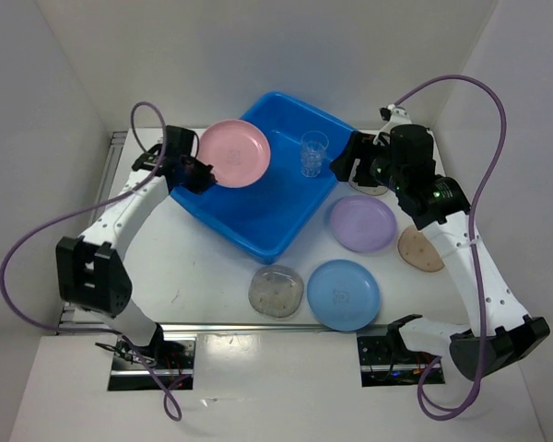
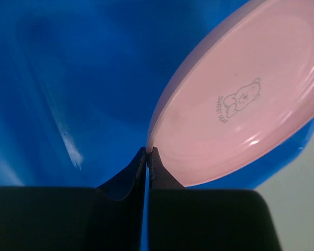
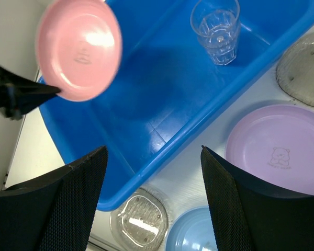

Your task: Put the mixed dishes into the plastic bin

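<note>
My left gripper point(image 1: 201, 173) point(image 2: 147, 150) is shut on the rim of a pink plate point(image 1: 234, 153) point(image 2: 246, 99), held tilted over the left end of the blue plastic bin point(image 1: 258, 207) point(image 3: 162, 89). A clear ribbed cup point(image 1: 314, 153) point(image 3: 215, 29) stands upright inside the bin. My right gripper point(image 1: 343, 166) point(image 3: 154, 151) hangs open above the bin's right rim, with nothing between its fingers. On the table lie a lavender plate point(image 1: 362, 223) point(image 3: 277, 149), a blue plate point(image 1: 343, 294), a speckled grey plate point(image 1: 276, 290) point(image 3: 140, 219) and a tan plate point(image 1: 420, 249).
Another speckled plate point(image 3: 303, 68) lies by the bin's right corner, partly under my right wrist in the top view. White walls close in the table at the back and on both sides. Purple cables loop off both arms.
</note>
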Tool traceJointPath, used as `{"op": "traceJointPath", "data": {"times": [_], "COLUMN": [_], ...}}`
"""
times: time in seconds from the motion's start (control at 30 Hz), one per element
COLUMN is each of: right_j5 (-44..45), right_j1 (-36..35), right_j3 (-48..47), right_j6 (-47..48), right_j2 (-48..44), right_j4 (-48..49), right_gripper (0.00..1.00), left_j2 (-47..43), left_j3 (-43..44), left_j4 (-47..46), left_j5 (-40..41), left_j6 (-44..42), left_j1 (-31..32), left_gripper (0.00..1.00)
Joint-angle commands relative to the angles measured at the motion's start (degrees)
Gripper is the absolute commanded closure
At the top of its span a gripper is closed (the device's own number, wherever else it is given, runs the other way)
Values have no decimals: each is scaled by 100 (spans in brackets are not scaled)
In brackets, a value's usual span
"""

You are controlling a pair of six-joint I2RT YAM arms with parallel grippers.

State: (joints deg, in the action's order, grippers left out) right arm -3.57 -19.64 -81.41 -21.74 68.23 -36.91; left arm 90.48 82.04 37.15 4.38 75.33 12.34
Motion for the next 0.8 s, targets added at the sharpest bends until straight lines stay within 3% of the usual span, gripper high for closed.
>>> {"op": "traceJointPath", "data": {"times": [0.0, 0.2, 0.33, 0.5, 0.63, 0.67, 0.77], "right_j5": [41, 41, 94, 199, 199, 260, 313], "right_j1": [-49, -49, -49, -49, -49, -49, -49], "right_j3": [-314, -376, -429, -490, -543, -543, -543], "right_j6": [73, 73, 73, 73, 73, 73, 73], "right_j2": [120, 253, 358, 411, 463, 463, 463], "right_j4": [34, -71, -123, -185, -238, -238, -299], "right_gripper": [23, 23, 23, 23, 23, 23, 23], "left_j2": [443, 1655, 2078, 2368, 2597, 2598, 2598], "left_j3": [531, 1112, 1060, 1191, 1332, 1332, 1437], "left_j4": [-471, 12, 46, 214, 267, 267, 267], "left_j5": [-183, -385, -640, -360, -307, -306, -254], "left_j6": [-719, -1547, -1714, -1899, -1961, -1961, -1961], "left_j1": [128, 322, 391, 603, 656, 656, 656], "left_gripper": [100, 100, 100, 100, 88, 79, 72]}}
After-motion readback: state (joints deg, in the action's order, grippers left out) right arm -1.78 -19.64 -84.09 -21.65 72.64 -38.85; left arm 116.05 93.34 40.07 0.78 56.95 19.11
